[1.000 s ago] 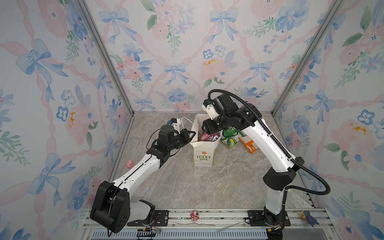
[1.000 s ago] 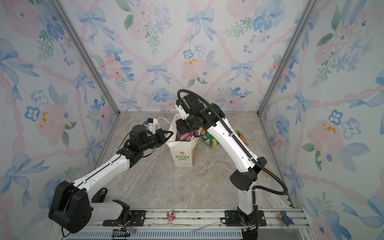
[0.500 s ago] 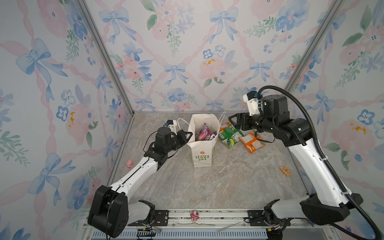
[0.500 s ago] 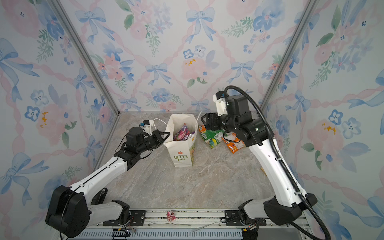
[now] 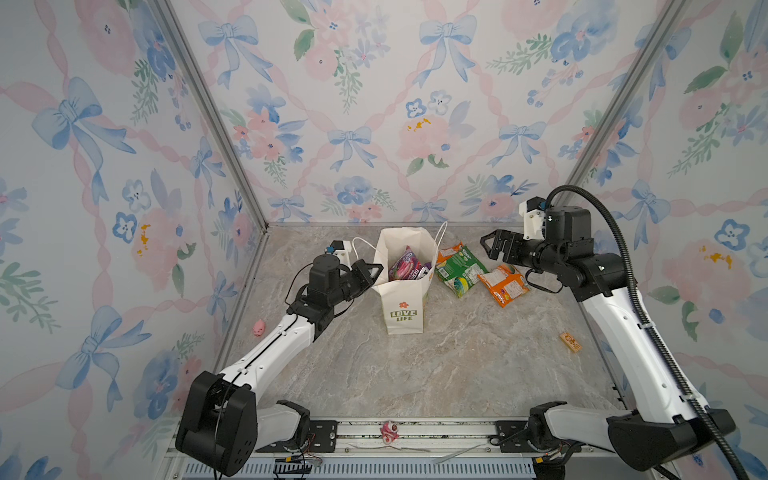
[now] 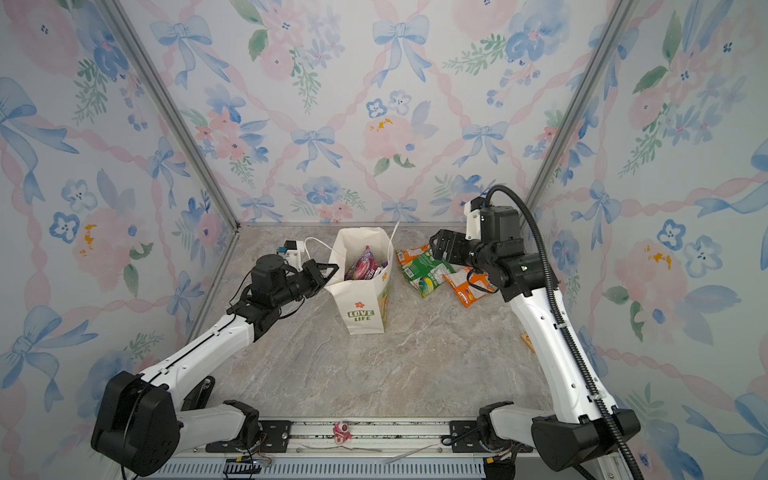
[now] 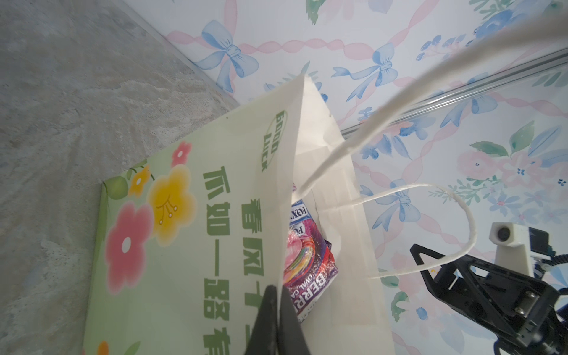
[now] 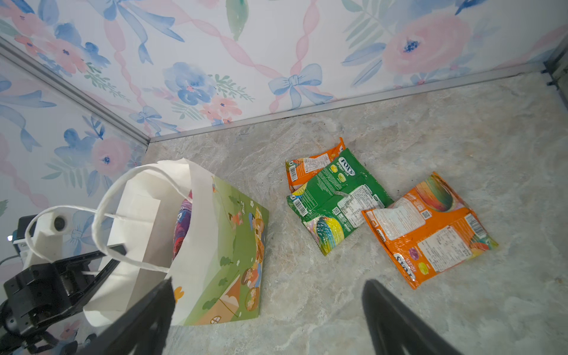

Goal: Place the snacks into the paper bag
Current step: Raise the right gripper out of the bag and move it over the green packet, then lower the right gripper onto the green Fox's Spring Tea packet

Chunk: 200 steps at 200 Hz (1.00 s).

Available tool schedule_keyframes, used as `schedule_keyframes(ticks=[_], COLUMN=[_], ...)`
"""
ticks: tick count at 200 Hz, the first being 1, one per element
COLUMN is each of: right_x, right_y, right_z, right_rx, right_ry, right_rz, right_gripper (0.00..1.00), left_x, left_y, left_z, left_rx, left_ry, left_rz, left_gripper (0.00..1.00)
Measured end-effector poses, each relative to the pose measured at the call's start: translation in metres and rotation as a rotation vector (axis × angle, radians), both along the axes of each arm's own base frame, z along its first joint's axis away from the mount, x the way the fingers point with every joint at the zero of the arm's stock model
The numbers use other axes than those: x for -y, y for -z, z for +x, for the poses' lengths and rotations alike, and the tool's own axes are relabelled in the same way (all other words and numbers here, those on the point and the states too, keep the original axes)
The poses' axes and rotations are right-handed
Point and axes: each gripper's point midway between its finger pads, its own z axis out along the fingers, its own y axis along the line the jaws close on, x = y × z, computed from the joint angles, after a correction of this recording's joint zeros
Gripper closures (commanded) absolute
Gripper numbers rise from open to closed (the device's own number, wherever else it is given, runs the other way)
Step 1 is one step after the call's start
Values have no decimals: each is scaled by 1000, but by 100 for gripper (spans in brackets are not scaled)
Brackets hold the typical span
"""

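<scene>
On the marble tabletop between floral walls, left claw pinches the paper bag, right claw gapes wide.

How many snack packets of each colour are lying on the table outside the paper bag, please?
Orange: 2, a fully visible orange packet and a half-covered orange packet
Green: 1, the green packet, lying over the half-covered one
Total: 3

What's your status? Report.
Left jaws shut on paper bag rim. Right jaws open, empty. Purple packet bagged; green packet, two orange packets outside on table. Nothing blocking.
</scene>
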Motion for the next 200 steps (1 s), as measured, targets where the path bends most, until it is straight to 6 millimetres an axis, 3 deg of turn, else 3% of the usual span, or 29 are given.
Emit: schedule_keyframes(ticks=[25,56,112,200], right_x=[6,15,0,-34], right_y=[20,63,137,198], right_z=[14,30,48,78], right_rx=[-44,-139,-286,-423], right_ry=[45,98,71,118], right_rz=[-60,-214,-456,-473], right_gripper=[4,3,4,3], left_x=[0,-1,-2,-2], left_y=[0,0,0,1], left_z=[0,-1,0,0], left_rx=[2,4,4,-1], left_ry=[0,-2,-6,-7], left_rz=[-1,-2,-2,-7], left_gripper=[100,100,100,100])
